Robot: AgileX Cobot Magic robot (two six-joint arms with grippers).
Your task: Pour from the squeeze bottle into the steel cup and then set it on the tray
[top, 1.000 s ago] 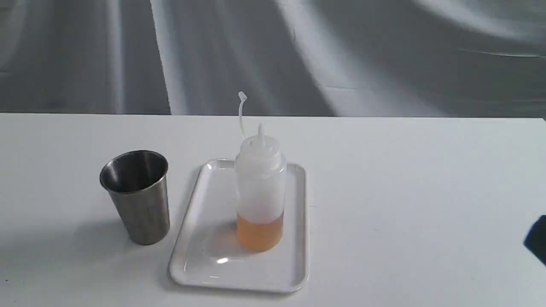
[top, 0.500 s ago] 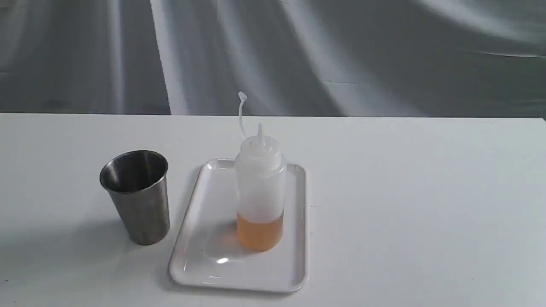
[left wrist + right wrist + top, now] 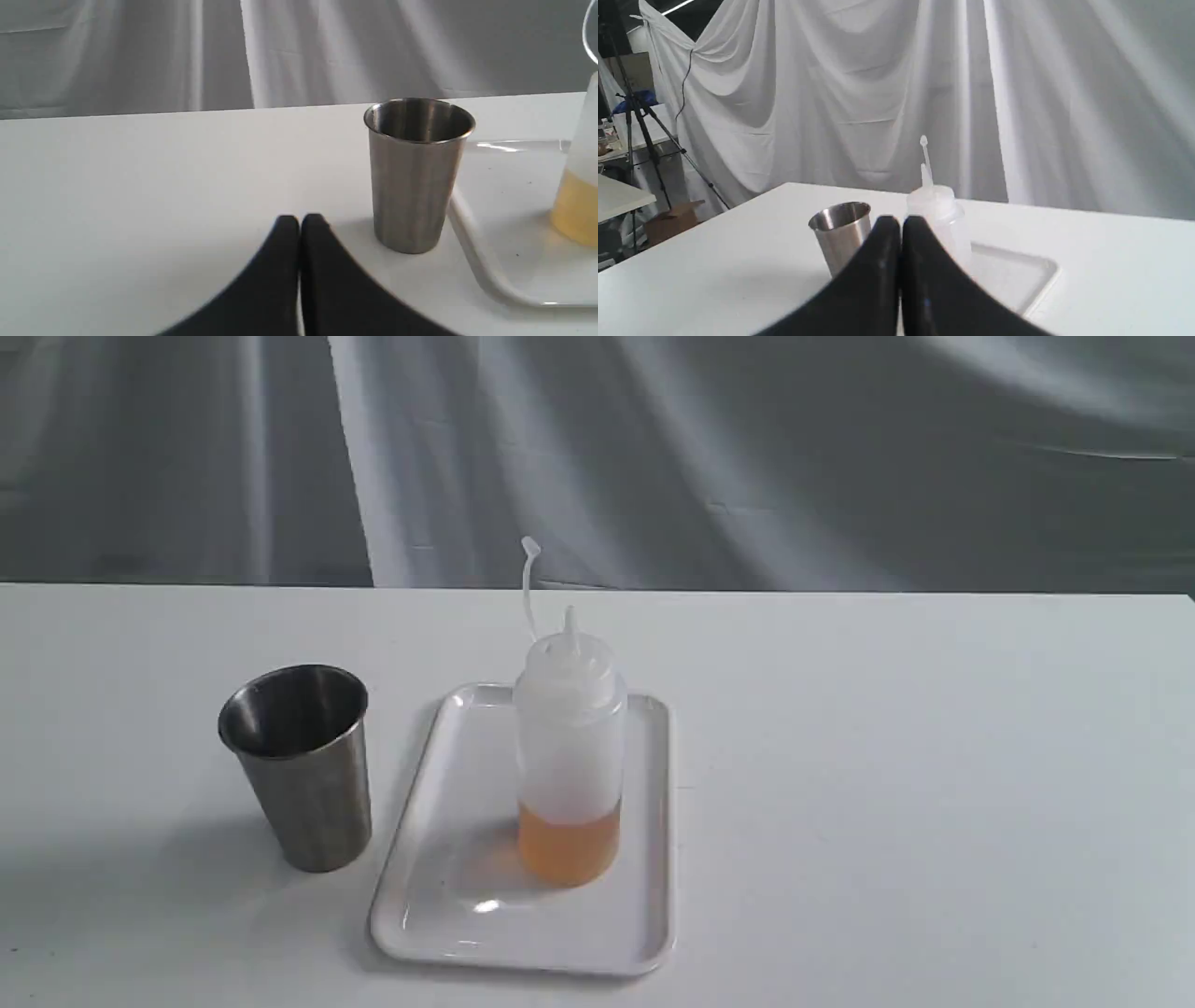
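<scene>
The squeeze bottle [image 3: 569, 747] stands upright on the white tray [image 3: 448, 887], amber liquid filling its lower part and its cap strap sticking up. The steel cup [image 3: 299, 765] stands on the table just left of the tray. Neither gripper appears in the exterior view. In the left wrist view my left gripper [image 3: 300, 221] is shut and holds nothing, well back from the cup [image 3: 415, 172], with the tray [image 3: 486, 275] and bottle [image 3: 577, 186] beyond. In the right wrist view my right gripper [image 3: 895, 224] is shut and holds nothing, well back from the bottle [image 3: 936, 210], cup [image 3: 840, 233] and tray [image 3: 1017, 280].
A white table [image 3: 934, 756] carries everything, backed by a draped grey-white cloth [image 3: 747, 457]. The right wrist view shows a tripod [image 3: 649, 140] and a cardboard box [image 3: 672, 221] off the table's far side.
A dark shape at the exterior view's right edge, there a second ago, has left the frame. Bottle, cup and tray have not moved.
</scene>
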